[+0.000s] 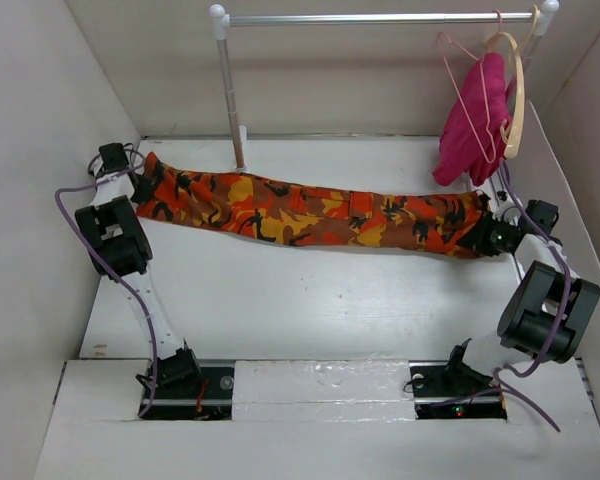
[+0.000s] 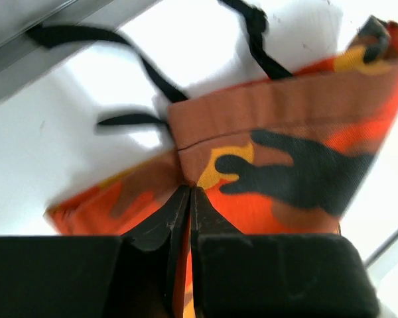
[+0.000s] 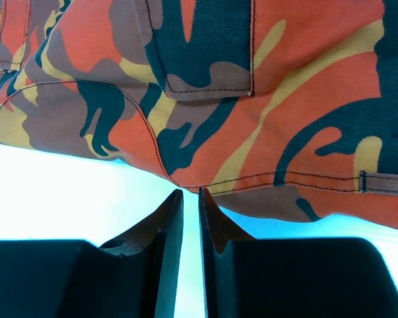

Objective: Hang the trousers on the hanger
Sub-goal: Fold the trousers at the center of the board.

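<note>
Two arms are spanning the trousers [image 1: 310,215] along the table [image 1: 310,300].
Left fingers [image 2: 177,215] are pinching the hem shut. Right fingers [image 3: 174,215] are sitting narrow at the waistband edge, hold uncertain. Lifting toward the far hanger [image 1: 446,42] risks that end slipping free.

1. A robot lab test cell.
2. White panels [image 1: 40,150] wall in a white table [image 1: 280,300].
3. Left arm [image 1: 115,240] and right arm [image 1: 545,310] are bolted at its near edge.
4. A metal clothes rail [image 1: 380,18] stands behind the trousers [image 1: 310,215].
</note>
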Motion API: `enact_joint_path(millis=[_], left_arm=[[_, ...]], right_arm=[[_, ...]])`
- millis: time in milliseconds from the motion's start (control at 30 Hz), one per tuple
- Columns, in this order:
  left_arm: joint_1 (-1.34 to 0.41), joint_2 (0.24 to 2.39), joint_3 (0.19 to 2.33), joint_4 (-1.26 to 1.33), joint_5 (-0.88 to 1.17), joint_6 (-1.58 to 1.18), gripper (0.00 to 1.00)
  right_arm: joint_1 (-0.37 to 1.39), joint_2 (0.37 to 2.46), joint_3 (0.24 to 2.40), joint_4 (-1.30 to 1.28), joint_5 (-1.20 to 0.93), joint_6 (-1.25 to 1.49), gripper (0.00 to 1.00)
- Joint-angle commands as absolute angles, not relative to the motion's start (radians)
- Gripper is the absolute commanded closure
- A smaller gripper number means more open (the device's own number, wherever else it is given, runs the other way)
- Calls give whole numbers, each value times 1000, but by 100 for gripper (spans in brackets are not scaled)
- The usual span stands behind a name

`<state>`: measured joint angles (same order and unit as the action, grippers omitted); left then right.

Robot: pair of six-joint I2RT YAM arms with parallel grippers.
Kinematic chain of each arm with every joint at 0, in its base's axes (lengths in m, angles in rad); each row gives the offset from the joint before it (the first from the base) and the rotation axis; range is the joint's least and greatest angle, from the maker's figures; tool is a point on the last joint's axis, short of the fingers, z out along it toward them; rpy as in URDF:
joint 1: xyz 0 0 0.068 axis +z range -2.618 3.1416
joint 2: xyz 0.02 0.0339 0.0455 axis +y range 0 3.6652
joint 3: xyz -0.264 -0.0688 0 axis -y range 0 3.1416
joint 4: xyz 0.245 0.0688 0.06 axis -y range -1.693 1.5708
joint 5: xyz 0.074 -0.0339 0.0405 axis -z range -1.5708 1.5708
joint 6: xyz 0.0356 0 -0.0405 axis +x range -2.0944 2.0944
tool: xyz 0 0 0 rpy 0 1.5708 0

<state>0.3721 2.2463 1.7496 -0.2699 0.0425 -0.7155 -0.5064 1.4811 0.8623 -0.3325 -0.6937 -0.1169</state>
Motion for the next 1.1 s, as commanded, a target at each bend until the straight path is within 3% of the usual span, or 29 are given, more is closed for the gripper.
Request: enact_joint_path(millis=[0,367,867,900,933,1067], left_arm=[[382,2073,1711,-252,11,-706,100],[393,1973,1516,-244,-60,-677,100],[393,1997,1459,-330,-182,-647,100],[393,1999,1462,-337,-196,-643,92],[393,1997,1466,-353,-204,-641,71],[393,1965,1442,-357,-242,-624,39]], right_arm=[[-488,1468,856,-316,-693,-143,79],[-459,1505,873,-299,-726,-130,80],[-440,1496,873,-316,-706,-130,80],[-440,1493,876,-322,-701,-132,80],[-440,1490,874,-327,-695,-132,80],[-427,1471,870,-312,-695,-78,78]])
